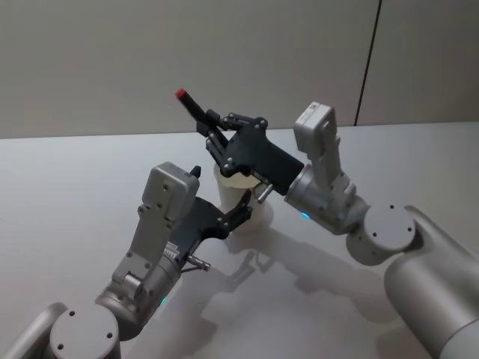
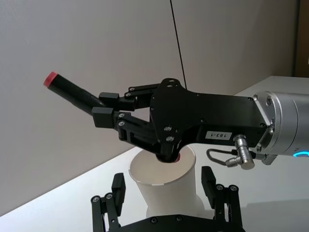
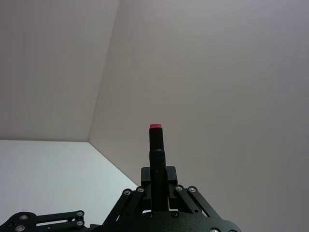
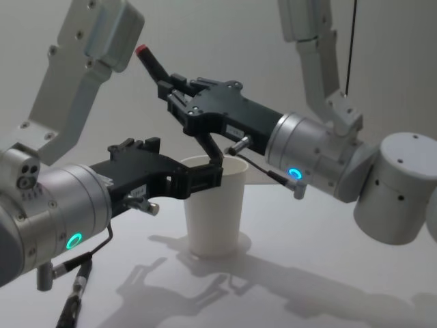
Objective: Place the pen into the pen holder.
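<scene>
Status: task incomplete, pen not yet in the holder.

1. Your left gripper [image 2: 163,180] sits low over the table [image 1: 75,179]. Its jaws are spread, with one finger [image 2: 118,186] on each side of the pen holder. In the left wrist view a narrow gap shows on both sides. I judge it is bracketing the cup rather than clamping it.

2. The pen [image 2: 72,92] is a black barrel with a red end. It is in the air, slanting from the upper left down to the cup's mouth. It is tilted, with the red end highest and pointing away from the cup. Its lower end is at or just inside the rim.

3. The pen holder [image 4: 215,212] is a white paper cup. It stands upright on the table between the left fingers with its mouth open. The right gripper's body hangs close above the rim.

4. Your right gripper [image 2: 105,107] is clamped tight on the middle of the pen's barrel and reaches in from the right above the cup.

Done: the pen is grasped and lifted, and the cup is in position.

Left to do: turn the pen so its lower end faces straight down, lower it in and let go. Watch the gripper body against the rim, because a light paper cup could tip easily.
</scene>
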